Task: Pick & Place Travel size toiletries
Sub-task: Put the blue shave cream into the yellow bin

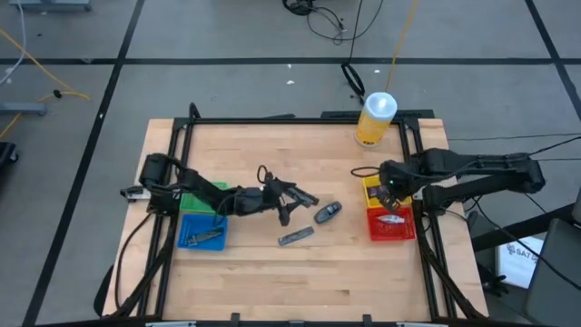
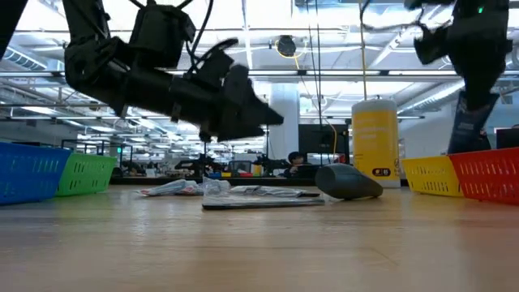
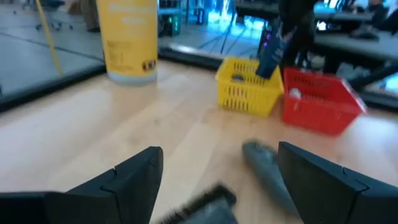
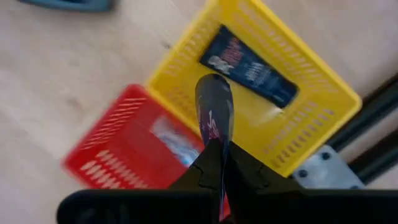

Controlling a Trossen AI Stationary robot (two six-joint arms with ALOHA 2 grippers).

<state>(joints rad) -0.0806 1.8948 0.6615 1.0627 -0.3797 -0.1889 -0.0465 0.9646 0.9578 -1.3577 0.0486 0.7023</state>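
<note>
Now my right tool (image 4: pixel 214 163) grips a packet (image 4: pixel 214 115) over the yellow bin (image 4: pixel 323 102), needing release, while my left tool (image 1: pixel 289 203) hangs spread over the grey stick (image 1: pixel 328 213).

Yellow bin (image 4: pixel 311 93) holds a dark blue packet (image 4: pixel 249 65); beside it a red bin (image 4: pixel 118 155).

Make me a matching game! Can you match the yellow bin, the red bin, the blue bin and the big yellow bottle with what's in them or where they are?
Things:
1. yellow bin
2. red bin
3. blue bin
4. big yellow bottle

Clues:
A. stands at the table's far edge
B. holds a dark blue tube
C. next to the green bin
D. holds something pale

Pairs: 1-B, 2-D, 3-C, 4-A
</note>
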